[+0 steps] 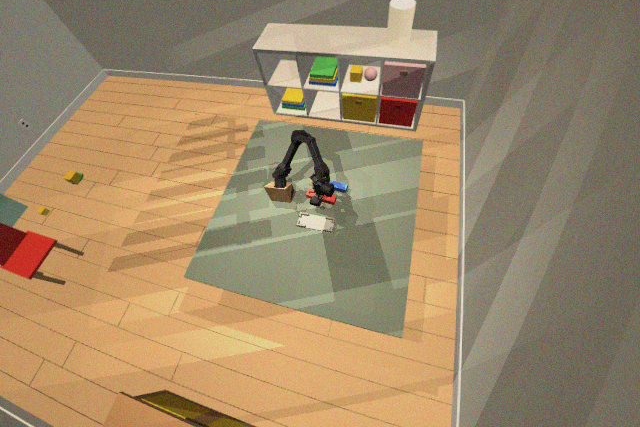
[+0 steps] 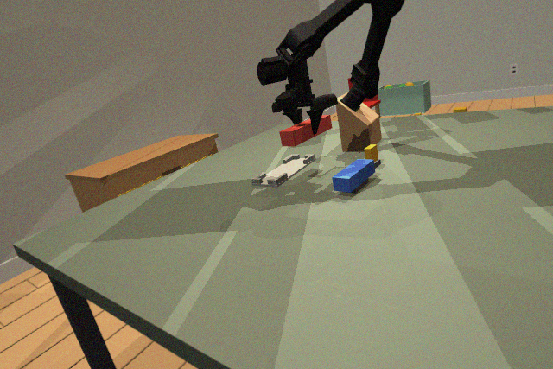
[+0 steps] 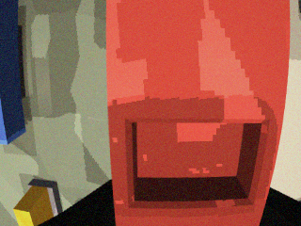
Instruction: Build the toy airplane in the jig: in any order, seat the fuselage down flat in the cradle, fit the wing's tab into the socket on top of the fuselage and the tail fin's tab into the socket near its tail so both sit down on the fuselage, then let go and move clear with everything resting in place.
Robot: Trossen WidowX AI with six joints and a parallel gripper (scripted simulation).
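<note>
My gripper (image 2: 307, 120) (image 1: 321, 196) is shut on the red fuselage (image 2: 300, 132) (image 1: 332, 199) (image 3: 195, 56), a long red block with a rectangular socket in its top. It is held level in the air above the green table. The white jig cradle (image 2: 283, 169) (image 1: 315, 221) lies flat on the table below and a little in front of the fuselage. The blue wing (image 2: 352, 175) (image 1: 339, 185) (image 3: 9, 63) lies on the table to the right of the cradle. The small yellow tail fin (image 2: 371, 151) (image 3: 32, 209) lies just behind the wing.
The arm's wooden base block (image 2: 358, 129) (image 1: 279, 191) stands behind the parts. A long wooden box (image 2: 143, 166) sits off the table's left edge. A teal bin (image 2: 403, 97) stands behind. A white shelf unit (image 1: 347, 76) with coloured boxes is beyond the table.
</note>
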